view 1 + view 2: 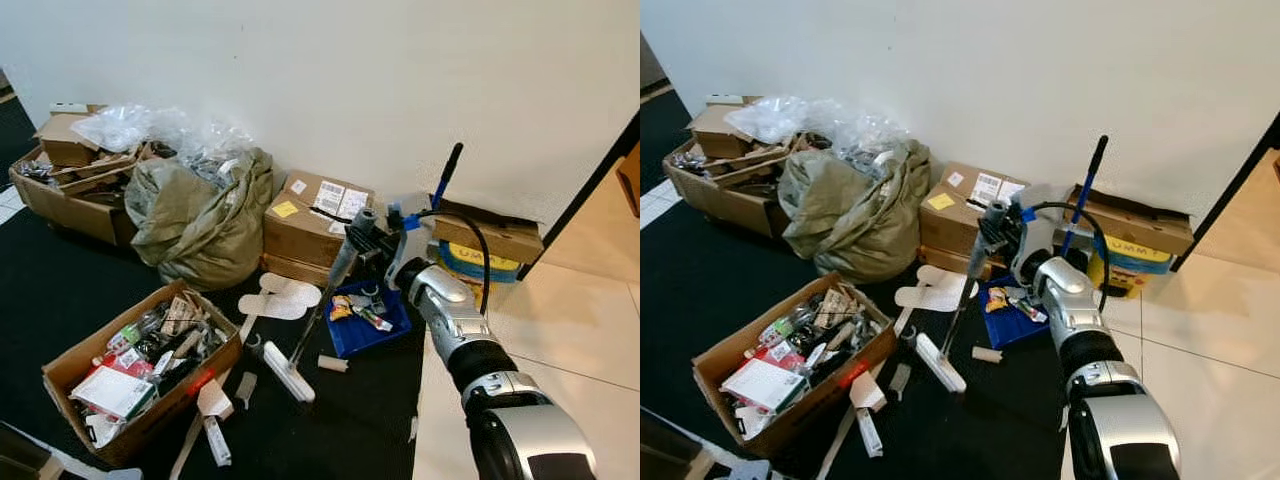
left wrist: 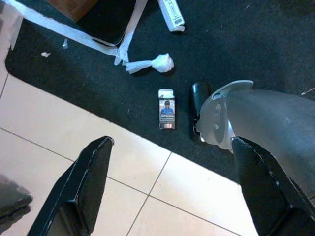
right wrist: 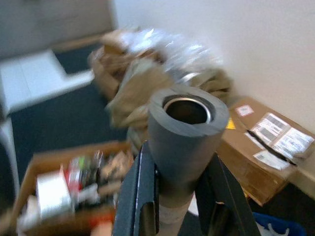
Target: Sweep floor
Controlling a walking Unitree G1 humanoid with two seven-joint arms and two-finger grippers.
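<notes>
My right gripper (image 3: 183, 199) is shut on the grey foam grip (image 3: 188, 128) at the top of a sweeper's pole (image 1: 322, 312). The pole slants down to a white sweeper head (image 1: 288, 372) resting on the black carpet (image 1: 350, 420). Beside the pole lies a blue dustpan (image 1: 392, 328) holding several bits of litter; its blue-and-black handle (image 1: 447, 170) leans toward the wall. My left gripper (image 2: 172, 196) hangs open above the seam of carpet and tile. Below it on the carpet lie a small printed carton (image 2: 167, 109) and a twisted white paper (image 2: 160, 63).
An open cardboard box (image 1: 72, 358) of odds stands front left, with white scraps (image 1: 215, 415) beside it. An olive bag (image 1: 200, 215), cartons (image 1: 310, 225) and more boxes (image 1: 70, 180) line the wall. White insoles (image 1: 280, 297) lie on the carpet. Beige tile (image 1: 570, 330) spreads right.
</notes>
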